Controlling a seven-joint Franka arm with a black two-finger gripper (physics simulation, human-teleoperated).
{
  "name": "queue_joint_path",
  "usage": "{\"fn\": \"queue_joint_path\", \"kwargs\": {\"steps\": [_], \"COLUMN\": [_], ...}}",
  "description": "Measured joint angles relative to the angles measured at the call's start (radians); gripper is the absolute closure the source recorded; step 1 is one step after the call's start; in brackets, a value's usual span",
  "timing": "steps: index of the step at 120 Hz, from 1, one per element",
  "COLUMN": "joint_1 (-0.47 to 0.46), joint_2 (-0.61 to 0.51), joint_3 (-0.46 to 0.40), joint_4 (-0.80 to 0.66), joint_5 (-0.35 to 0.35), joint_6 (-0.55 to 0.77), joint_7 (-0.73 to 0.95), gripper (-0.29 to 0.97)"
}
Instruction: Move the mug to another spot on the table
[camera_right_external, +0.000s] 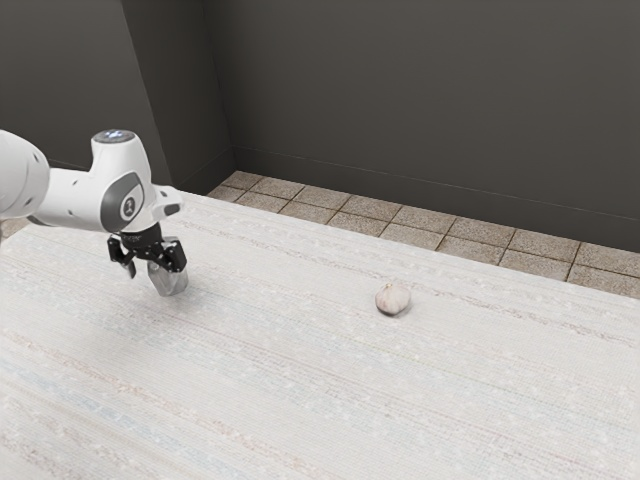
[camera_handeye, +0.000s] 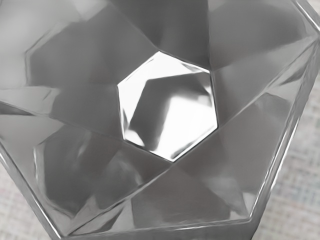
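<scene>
The mug (camera_right_external: 170, 281) was seen on the pale table (camera_right_external: 300, 400), well apart from the small whitish bulb (camera_right_external: 392, 298) and toward the exterior view's left of it. The gripper (camera_right_external: 155, 267) was placed directly over the mug, on the same far side from the bulb. Whether it was closed on the mug or merely set about it could not be told from either view.

The mug was rendered as grey, mirror-bright metal with flat facets. It was therefore judged to be stiff and unlikely to break or give under pressure. It was also judged to be fairly light, being hollow. Its polished skin was expected to be slippery, so a firm squeeze was thought to be called for rather than a gentle one. Two opposite flat facets near the rim were judged the best place to be held, since a corner between facets might let it twist. No handle could be made out.

In the wrist view the mug was looked into from straight above, down to a bright six-sided bottom. Its mouth was thus taken to be pointed up at the hand. Its long axis was judged to be upright, at a right angle to the table, with no lean toward or away from the bulb.
</scene>
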Motion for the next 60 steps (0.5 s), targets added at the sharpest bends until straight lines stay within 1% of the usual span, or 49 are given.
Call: {"fn": "queue_joint_path", "kwargs": {"steps": [20,28,46,60], "joint_1": [0.001,0.001,0.000,0.000], "joint_2": [0.011,0.011,0.011,0.011], "joint_3": [0.001,0.001,0.002,0.002], "joint_4": [0.007,0.007,0.007,0.007], "joint_5": [-0.018,-0.031,-0.046,-0.049], "joint_6": [0.006,0.007,0.008,0.009], "joint_7": [0.018,0.024,0.036,0.043], "gripper": [0.02,0.11,0.36,0.51]}}
